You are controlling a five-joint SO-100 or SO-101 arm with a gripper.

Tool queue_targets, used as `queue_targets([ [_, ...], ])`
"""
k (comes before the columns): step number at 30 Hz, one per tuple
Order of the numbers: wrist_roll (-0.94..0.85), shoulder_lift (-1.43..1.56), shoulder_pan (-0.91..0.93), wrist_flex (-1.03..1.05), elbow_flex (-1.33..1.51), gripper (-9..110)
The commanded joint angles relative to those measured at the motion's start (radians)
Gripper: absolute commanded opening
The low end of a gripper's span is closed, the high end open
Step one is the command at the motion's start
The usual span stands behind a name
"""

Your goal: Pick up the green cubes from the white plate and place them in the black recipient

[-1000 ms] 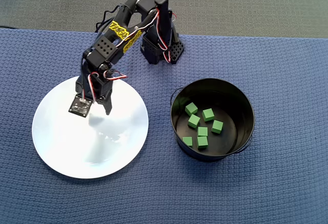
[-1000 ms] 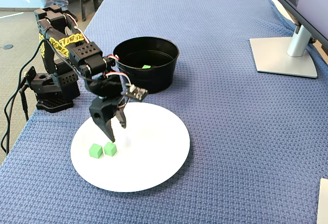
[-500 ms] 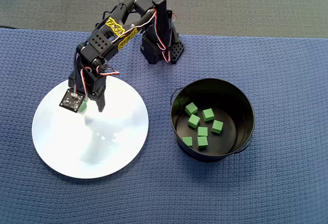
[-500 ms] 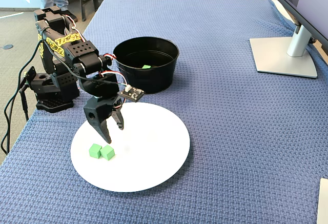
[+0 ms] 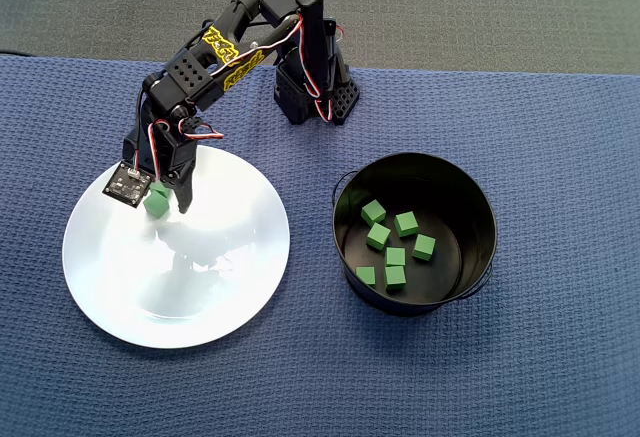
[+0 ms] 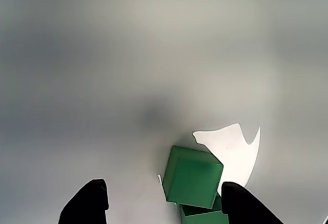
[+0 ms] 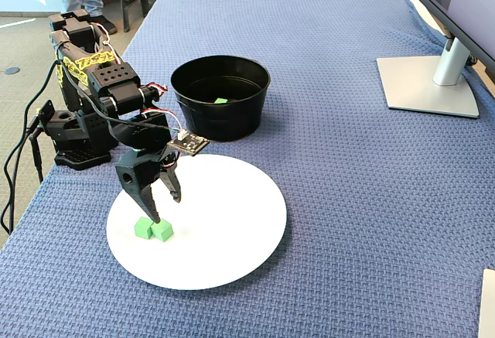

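Note:
Two green cubes (image 7: 143, 228) lie side by side near the left edge of the white plate (image 7: 224, 222) in the fixed view. My gripper (image 7: 165, 206) hangs open just above them. In the wrist view one cube (image 6: 192, 177) sits between the dark fingertips (image 6: 92, 198), close to the right one, and a second cube (image 6: 202, 216) shows partly below it. The overhead view shows two cubes, one partly hidden, beside the gripper (image 5: 170, 202) on the plate (image 5: 200, 277). Several green cubes (image 5: 396, 256) lie inside the black recipient (image 5: 470, 207), to the plate's right.
The arm's base (image 5: 310, 87) stands beyond the plate on the blue woven cloth (image 5: 560, 357). In the fixed view the black recipient (image 7: 220, 117) is just behind the plate, and a monitor stand (image 7: 429, 83) sits at the far right. Cables hang off the table's left edge.
The arm has swung left in the overhead view and come over the two cubes on the plate. The gripper has stayed open.

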Motion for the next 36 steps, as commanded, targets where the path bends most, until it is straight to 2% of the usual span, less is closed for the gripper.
queue_targets([
  [1, -0.049, -0.003, 0.029, -0.021, -0.061, 21],
  [21, -0.041, -0.166, 0.051, -0.103, -0.103, 20],
  [29, 0.156, -0.183, 0.009, -0.225, -0.057, 0],
  [31, 0.245, -0.190, -0.006, -0.302, -0.037, 0],
  [36, 0.230, -0.193, -0.003, -0.311, -0.026, 0],
])
